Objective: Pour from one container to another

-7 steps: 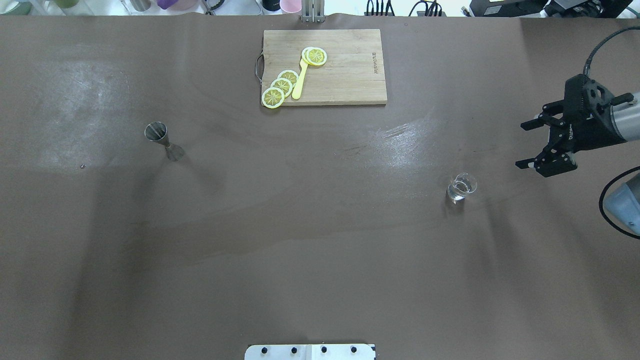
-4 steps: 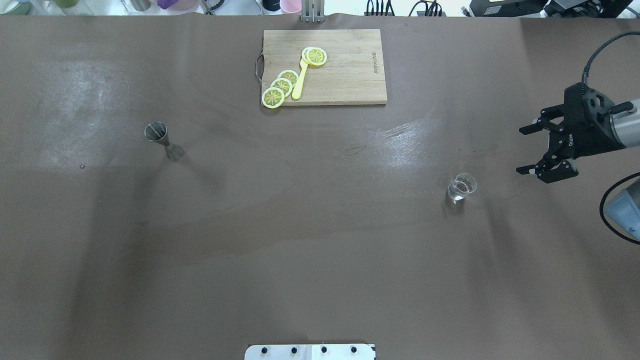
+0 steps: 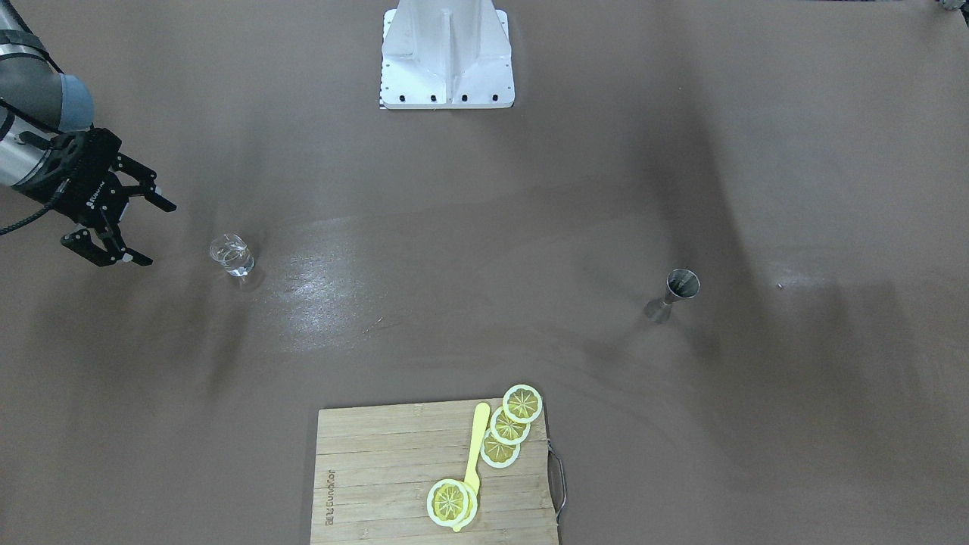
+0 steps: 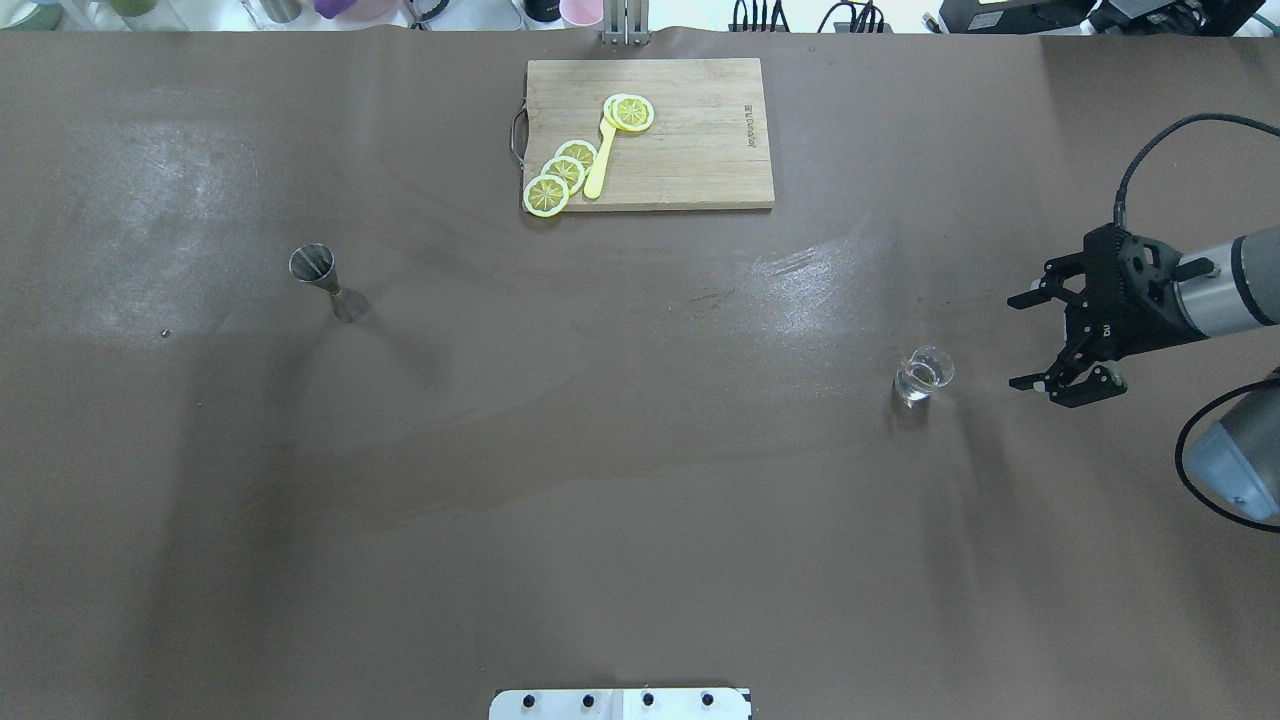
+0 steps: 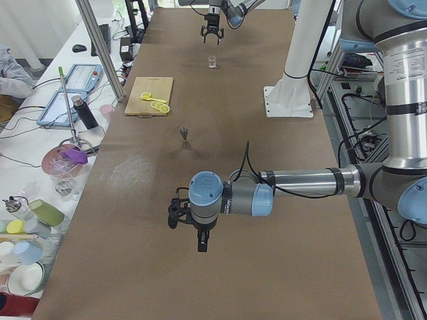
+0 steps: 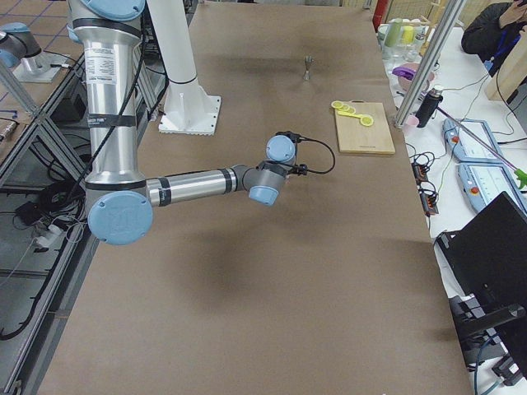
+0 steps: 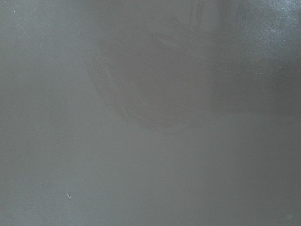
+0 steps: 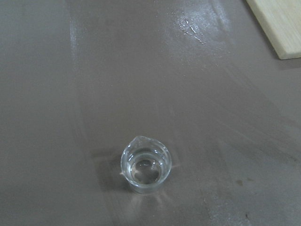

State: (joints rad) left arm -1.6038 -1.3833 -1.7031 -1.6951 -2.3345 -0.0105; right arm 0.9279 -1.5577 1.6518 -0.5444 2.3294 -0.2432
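Since it probably wants the glass tumbler (image 4: 924, 372), the right gripper (image 4: 1015, 342) hangs beside it, jaws spread wide, empty.

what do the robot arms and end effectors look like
Left arm and right arm: silver tubes, blue-grey joint caps, black cables. Right end effector: black, two-fingered, small white lettering. Left end effector: black too.
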